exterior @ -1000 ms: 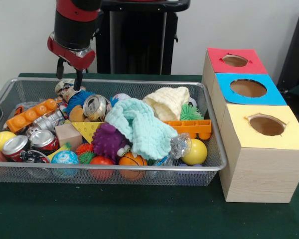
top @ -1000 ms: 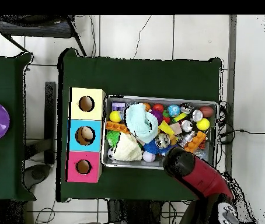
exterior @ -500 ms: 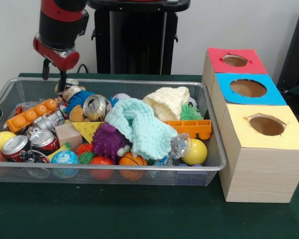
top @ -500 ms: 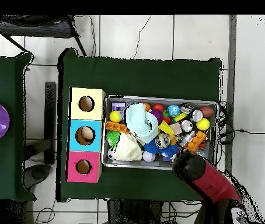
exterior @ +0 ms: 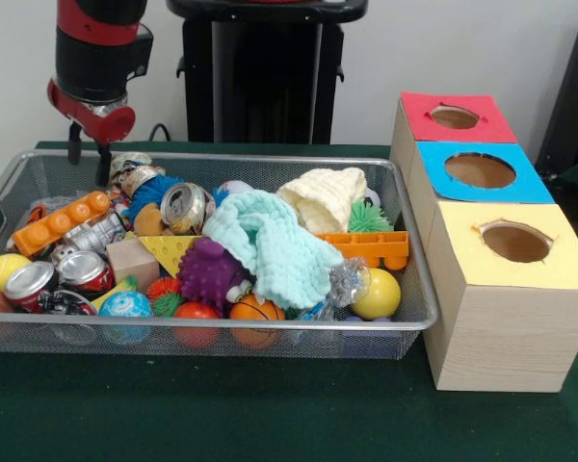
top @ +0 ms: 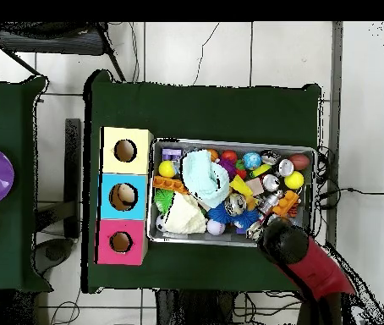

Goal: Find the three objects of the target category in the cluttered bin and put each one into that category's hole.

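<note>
Arm drawn left above the bin's far-left corner, holding nothing.
Since a second earlier the gripper (exterior: 88, 157) had shifted left, from over the cans toward the rim of the wire bin (exterior: 222, 336); its two fingers hung a little apart, empty; the clutter lay unmoved, crushed cans (exterior: 85, 270) at left, teal cloth (exterior: 270, 245) mid-bin, yellow ball (exterior: 380, 294) at right; the green table (exterior: 270, 414) bore the three holed boxes (exterior: 506, 289) beside the bin; the arm moved level, slightly tilted.
</note>
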Action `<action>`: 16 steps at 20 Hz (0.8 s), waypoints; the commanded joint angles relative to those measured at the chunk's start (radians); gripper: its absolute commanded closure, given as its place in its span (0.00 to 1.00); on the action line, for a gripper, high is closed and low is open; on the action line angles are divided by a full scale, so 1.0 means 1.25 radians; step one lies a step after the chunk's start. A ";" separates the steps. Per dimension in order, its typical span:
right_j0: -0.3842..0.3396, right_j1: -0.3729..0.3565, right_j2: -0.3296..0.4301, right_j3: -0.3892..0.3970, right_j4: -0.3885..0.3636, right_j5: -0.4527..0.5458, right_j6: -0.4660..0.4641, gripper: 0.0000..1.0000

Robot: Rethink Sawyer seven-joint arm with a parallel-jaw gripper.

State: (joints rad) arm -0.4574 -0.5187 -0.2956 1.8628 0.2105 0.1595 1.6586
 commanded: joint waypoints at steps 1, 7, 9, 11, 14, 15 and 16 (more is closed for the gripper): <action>-0.020 -0.012 0.119 0.083 0.042 -0.007 0.197 0.00; -0.059 0.000 0.174 0.109 0.044 -0.033 0.197 0.00; -0.075 -0.006 0.205 0.128 0.049 -0.051 0.208 0.00; -0.095 -0.021 0.242 0.155 0.047 -0.087 0.223 0.00; -0.096 -0.012 0.261 0.158 0.047 -0.117 0.237 0.00; -0.102 0.000 0.270 0.153 0.042 -0.137 0.240 0.00; -0.098 0.013 0.274 0.142 0.042 -0.153 0.244 0.00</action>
State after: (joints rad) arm -0.5632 -0.5422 -0.1237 1.9877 0.2202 0.0853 1.6617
